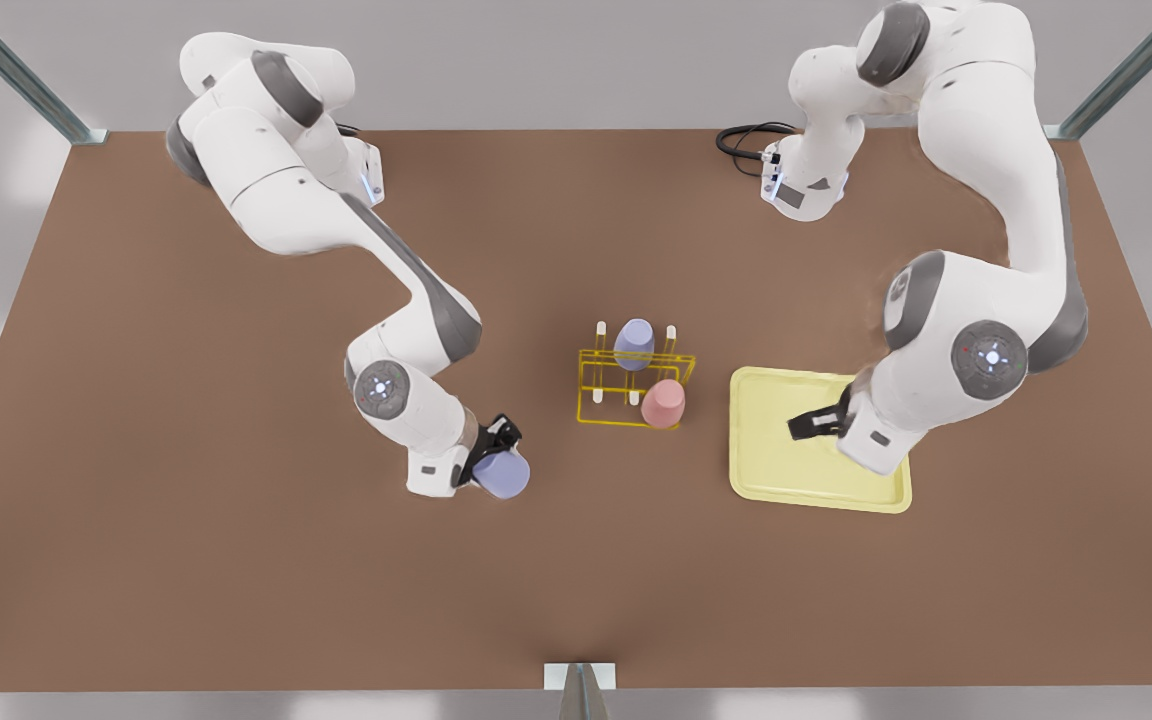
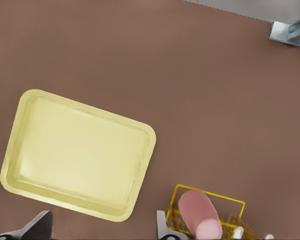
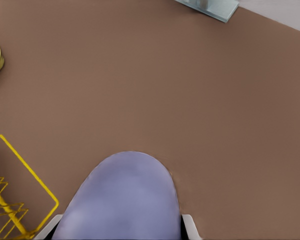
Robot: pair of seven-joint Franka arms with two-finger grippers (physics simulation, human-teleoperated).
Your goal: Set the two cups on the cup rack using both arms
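The yellow wire cup rack stands mid-table. A lavender cup sits upside down on a back peg, and the salmon-pink cup sits upside down on a front peg. The pink cup and rack also appear in the left wrist view. My right gripper, at the front view's left of the rack, is shut on a second lavender cup, which looms close in the right wrist view. My left gripper hovers open over the pale-yellow tray, holding nothing.
The pale-yellow flat tray lies at the front view's right of the rack, its rim seen from the left wrist. A black cable coils at the far edge. A metal post stands at the near edge.
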